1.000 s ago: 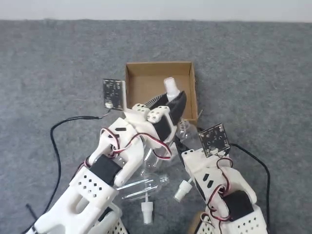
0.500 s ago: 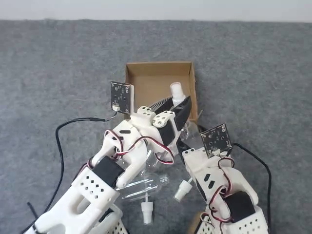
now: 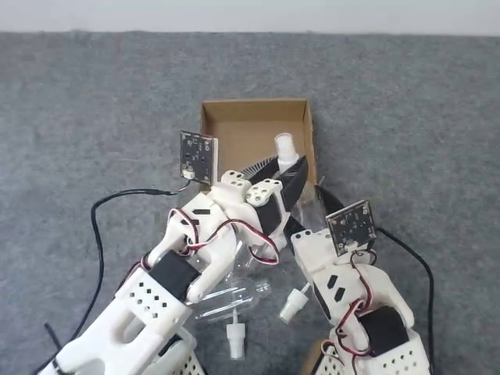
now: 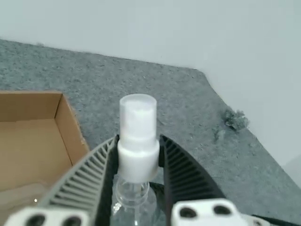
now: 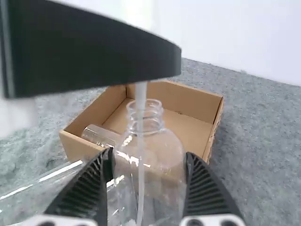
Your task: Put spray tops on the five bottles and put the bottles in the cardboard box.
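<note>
Now, a white plastic spray top (image 4: 137, 115) is held over a clear plastic bottle (image 5: 148, 136) just beside the brown cardboard box (image 3: 258, 129)
Nearest, two loose white spray tops (image 3: 235, 341) lie on the grey carpeted table (image 3: 94, 101), next to clear empty bottles (image 3: 230, 298) on their sides, partly under the arms. Further on, the right gripper (image 5: 148, 157) has its black ribbed jaws closed around the body of the clear plastic bottle, which stands upright with its neck open. Above it the left gripper (image 4: 137, 141) clamps the white plastic spray top by its collar, jaws tight on both sides. Its thin dip tube (image 5: 140, 106) hangs down into the bottle's neck, and I cannot tell whether collar and rim touch. Beyond them the brown cardboard box stands open, with another clear bottle (image 5: 99, 134) lying at its near wall
</note>
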Robot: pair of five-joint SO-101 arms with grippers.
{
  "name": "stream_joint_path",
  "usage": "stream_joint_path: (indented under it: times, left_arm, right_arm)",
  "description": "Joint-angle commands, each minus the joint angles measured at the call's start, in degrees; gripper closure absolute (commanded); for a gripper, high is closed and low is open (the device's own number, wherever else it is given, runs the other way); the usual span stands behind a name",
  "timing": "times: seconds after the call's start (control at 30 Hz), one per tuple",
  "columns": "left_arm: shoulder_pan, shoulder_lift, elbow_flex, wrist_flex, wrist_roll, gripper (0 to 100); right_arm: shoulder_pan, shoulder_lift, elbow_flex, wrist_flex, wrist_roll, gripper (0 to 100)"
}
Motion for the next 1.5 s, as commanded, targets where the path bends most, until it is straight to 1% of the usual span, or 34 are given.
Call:
stream_joint_path:
  times: [0.0, 0.17, 0.37, 0.47, 0.63, 0.83, 0.9, 0.97, 1.07, 1.13, 1.27, 1.47]
  left_arm:
    - [0.7, -1.6, -0.4, -0.1, -3.5, 99]
    - [0.3, -1.5, -0.4, 0.0, -3.9, 99]
    - [0.4, -1.2, -0.4, 0.0, -12.7, 99]
    - [0.7, -1.2, -0.3, 0.2, -15.4, 97]
    - [0.6, -1.7, -0.1, 3.6, -15.6, 88]
    - [0.8, -1.7, -0.9, 5.2, -15.9, 85]
    - [0.8, -1.7, -2.9, 8.3, -15.9, 84]
    - [0.8, -1.7, -5.4, 13.4, -15.9, 80]
    - [0.7, -1.7, -9.5, 21.2, -15.9, 75]
    - [0.4, -1.7, -11.6, 24.4, -16.0, 73]
    - [-1.1, -1.7, -15.3, 27.4, -16.0, 73]
    - [-4.0, -2.3, -17.9, 28.1, -15.8, 73]
  right_arm:
    - [1.0, -0.9, -3.7, -3.1, 0.8, 99.1]
    - [1.0, -0.9, -1.5, -6.8, 0.9, 99.1]
    - [0.9, -0.9, -0.4, -9.8, 0.9, 99.1]
    - [0.7, -0.9, -0.4, -10.2, 0.9, 99.1]
    - [0.7, -0.9, 1.4, -11.6, 0.8, 99.1]
    - [0.9, -0.9, 7.2, -19.6, 0.8, 99.1]
    - [1.0, -0.9, 8.6, -21.6, 0.8, 99.1]
    - [1.1, -0.9, 9.1, -22.9, 0.8, 99.1]
    - [1.1, -0.9, 8.8, -23.1, 0.6, 99.1]
    - [1.1, -1.0, 8.7, -23.1, 0.5, 99.1]
    - [1.2, -1.0, 8.7, -23.0, 0.5, 99.1]
    - [1.1, -0.9, 9.7, -23.0, 0.8, 99.1]
